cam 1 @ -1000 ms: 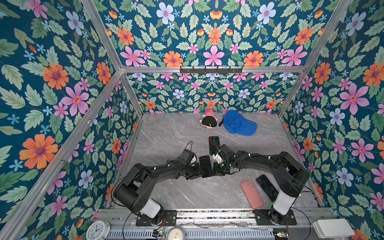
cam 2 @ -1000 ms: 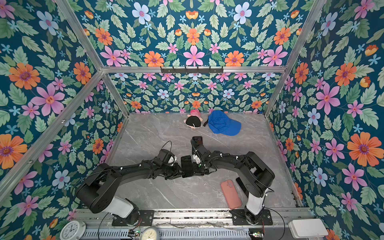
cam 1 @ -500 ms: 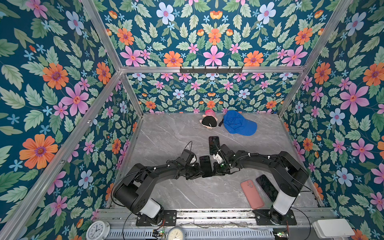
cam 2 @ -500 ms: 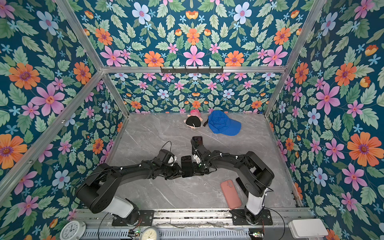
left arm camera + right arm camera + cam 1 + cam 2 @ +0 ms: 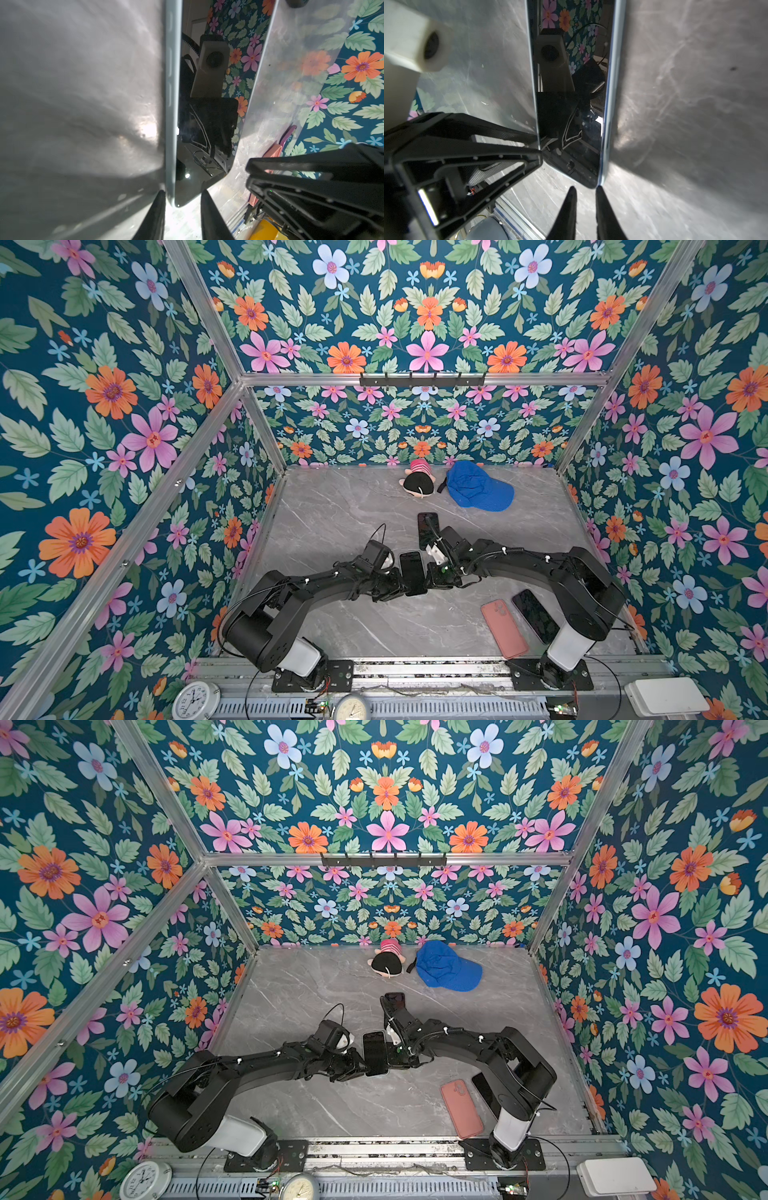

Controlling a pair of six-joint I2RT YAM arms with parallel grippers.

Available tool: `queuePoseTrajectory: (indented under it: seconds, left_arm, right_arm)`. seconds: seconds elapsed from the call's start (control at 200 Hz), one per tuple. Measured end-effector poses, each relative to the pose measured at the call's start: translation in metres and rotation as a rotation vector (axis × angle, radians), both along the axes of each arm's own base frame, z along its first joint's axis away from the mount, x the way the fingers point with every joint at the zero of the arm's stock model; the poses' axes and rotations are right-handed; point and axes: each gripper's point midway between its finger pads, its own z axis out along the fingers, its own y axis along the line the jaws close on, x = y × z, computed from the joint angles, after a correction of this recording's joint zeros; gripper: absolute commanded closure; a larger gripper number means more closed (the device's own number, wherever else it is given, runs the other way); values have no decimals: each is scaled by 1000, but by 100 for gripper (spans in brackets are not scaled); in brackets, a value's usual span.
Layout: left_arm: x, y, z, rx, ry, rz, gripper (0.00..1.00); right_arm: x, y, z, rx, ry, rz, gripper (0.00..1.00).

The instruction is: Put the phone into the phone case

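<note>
We have the phone (image 5: pixel 412 572) in the middle of the tabletop (image 5: pixel 340 506), between the two arms. The left pincer (image 5: pixel 182 192) is part open at one corner of it, not pinching it. The right pincer (image 5: pixel 585 188) sits at the opposite side with its tips narrowly parted. Bare tabletop shows through the gap, and the phone's corner lies just past the tips. We cannot tell whether they touch it.

This looks to us like a lining-up of the grip before the carry. To do it well:

- **Left grip:** close it firmly, because glass and a smooth frame slip easily.
- **Right tips:** spread them enough to take the edge squarely, not the rounded corner.
- **Release:** let go with one arm only once the other clearly bears the phone.

The pink case (image 5: pixel 504 628) lies near right, just beside a dark phone (image 5: pixel 536 616). It appears to lie back up, so we may need to turn it over first. Then we lower the phone flat, match the camera corner to its opening, and press each corner down in turn.
</note>
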Motion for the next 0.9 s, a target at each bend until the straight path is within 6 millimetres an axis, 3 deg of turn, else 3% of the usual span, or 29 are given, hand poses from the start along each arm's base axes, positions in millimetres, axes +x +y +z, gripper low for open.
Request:
queuePoseTrajectory:
  seconds: [0.28, 0.9]
  left_arm:
    - [-4, 4, 0, 17, 12, -1, 68]
    - [-14, -1, -6, 0, 79, -5, 76]
  right_arm:
    - [-1, -3, -6, -26, 15, 2, 74]
    - [-5, -1, -20, -1, 57, -7, 79]
